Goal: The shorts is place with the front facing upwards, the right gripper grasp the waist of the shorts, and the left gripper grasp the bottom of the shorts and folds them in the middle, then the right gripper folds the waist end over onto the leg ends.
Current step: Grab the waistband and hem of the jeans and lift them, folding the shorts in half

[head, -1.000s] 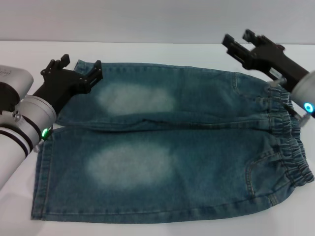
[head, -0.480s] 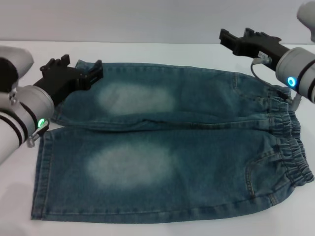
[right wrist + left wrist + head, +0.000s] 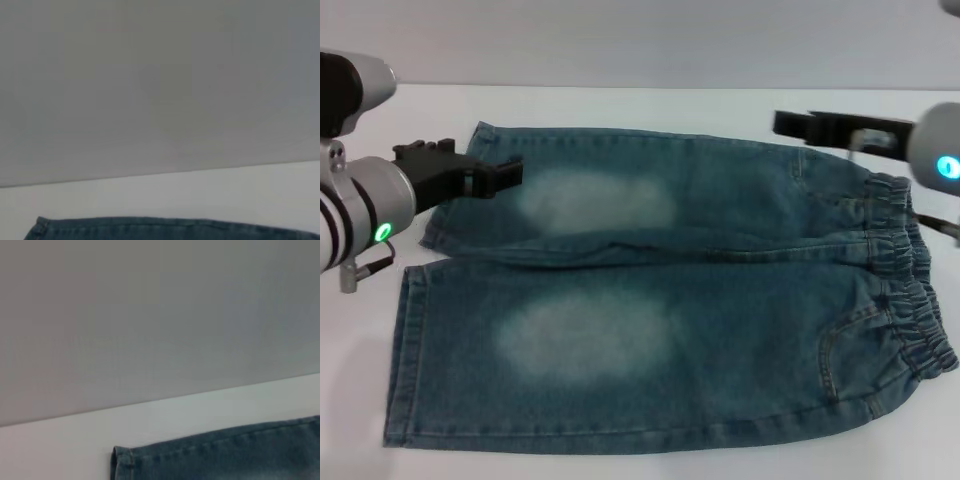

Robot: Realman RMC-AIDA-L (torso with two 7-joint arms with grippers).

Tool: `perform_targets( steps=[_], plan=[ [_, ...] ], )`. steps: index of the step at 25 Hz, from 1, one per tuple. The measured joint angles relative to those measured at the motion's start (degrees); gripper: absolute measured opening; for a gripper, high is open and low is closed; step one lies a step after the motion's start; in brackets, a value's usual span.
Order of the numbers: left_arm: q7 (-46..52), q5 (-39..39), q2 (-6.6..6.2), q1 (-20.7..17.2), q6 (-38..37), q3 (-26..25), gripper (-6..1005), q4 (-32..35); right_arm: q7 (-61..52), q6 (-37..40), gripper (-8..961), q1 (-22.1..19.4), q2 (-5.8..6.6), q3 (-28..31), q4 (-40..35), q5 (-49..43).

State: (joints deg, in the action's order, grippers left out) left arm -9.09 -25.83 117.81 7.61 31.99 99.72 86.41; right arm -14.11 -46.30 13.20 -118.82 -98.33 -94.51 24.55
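Note:
The blue denim shorts (image 3: 650, 300) lie flat on the white table, pale patches facing up. The gathered elastic waist (image 3: 910, 270) is at the right. The bottom of the shorts, the two straight leg ends (image 3: 400, 350), is at the left. My left gripper (image 3: 485, 165) is open and held level over the far leg's hem corner, with nothing between its fingers. My right gripper (image 3: 790, 125) hovers level over the far edge of the shorts near the waist. The left wrist view shows a hem corner of the shorts (image 3: 215, 455), and the right wrist view shows a denim edge (image 3: 150, 227).
The white table (image 3: 650, 105) runs back to a grey wall (image 3: 620, 40). Bare table (image 3: 350, 400) shows to the left of the leg ends and behind the shorts.
Both wrists have tilted from pointing down at the cloth to lying level. The left gripper has drawn slightly left and nearer, and the right arm has swung out to the right.

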Motion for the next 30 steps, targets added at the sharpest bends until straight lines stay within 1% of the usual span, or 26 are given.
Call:
perform_targets(
  steps=[1,2,4,5,6,7,10,11,12,14,15,17,21,25,30],
  plan=[
    [0.0,0.0,0.0,0.0,0.0,0.0,835,0.0,0.75,-1.6,654,-1.07,-0.13,1.23,-1.52,0.98],
    [-0.04,-0.05,-0.11,-0.9,3.26,-0.58,835,2.74,1.07,-3.14,654,-1.87,-0.16,2.29,-2.63,1.52],
    [-0.23,0.1,-0.11,-1.6,6.32,-1.27,834,5.11,1.63,-6.94,654,-3.26,-0.29,4.4,-5.03,2.01],
    [-0.63,0.29,-0.1,-2.22,9.72,-2.02,834,7.35,1.82,-8.5,654,-3.8,-0.36,5.52,-6.02,2.29],
    [-0.63,0.29,-0.1,-2.22,9.72,-2.02,834,7.35,2.01,-9.84,654,-4.23,-0.4,6.51,-6.74,2.94],
    [-0.94,0.53,-0.07,-2.49,12.77,-2.94,833,8.7,2.21,-10.6,653,-4.5,-0.4,7.38,-7.24,3.65],
    [-0.99,0.72,-0.02,-2.09,16.66,-4.33,832,8.95,4.01,-12.62,653,-4.78,-0.32,10.68,-7.81,8.52],
    [-0.99,0.72,-0.02,-2.09,16.66,-4.33,832,8.95,4.76,-13.08,653,-4.79,-0.29,11.81,-7.84,9.92],
    [-1.0,0.87,0.01,-1.47,20.77,-5.47,832,9.16,5.45,-13.54,653,-4.83,-0.26,12.93,-7.86,11.36],
    [-1.01,0.94,0.01,-1.27,23.57,-6.01,831,9.57,6.12,-14.44,653,-5.14,-0.26,14.99,-7.88,12.33],
    [-1.01,0.94,0.01,-1.27,23.57,-6.01,831,9.57,6.24,-15.03,653,-5.42,-0.26,16.07,-7.89,12.33],
    [-0.99,1.44,0.02,-1.96,27.62,-6.82,830,11.78,6.83,-16.11,653,-6.58,-0.37,18.82,-7.84,12.21],
    [-0.77,1.62,0.06,-2.58,28.91,-7.22,829,12.81,7.47,-16.49,653,-7.85,-0.51,20.67,-7.42,12.4],
    [0.34,1.69,0.2,-3.33,32.59,-9.73,828,14.39,7.92,-17.14,653,-9.21,-0.71,21.23,-7.23,12.53],
    [1.32,3.14,0.24,-3.24,35.52,-9.91,826,14.87,8.2,-17.36,653,-10.1,-0.8,21.54,-7.12,12.56]
  ],
)
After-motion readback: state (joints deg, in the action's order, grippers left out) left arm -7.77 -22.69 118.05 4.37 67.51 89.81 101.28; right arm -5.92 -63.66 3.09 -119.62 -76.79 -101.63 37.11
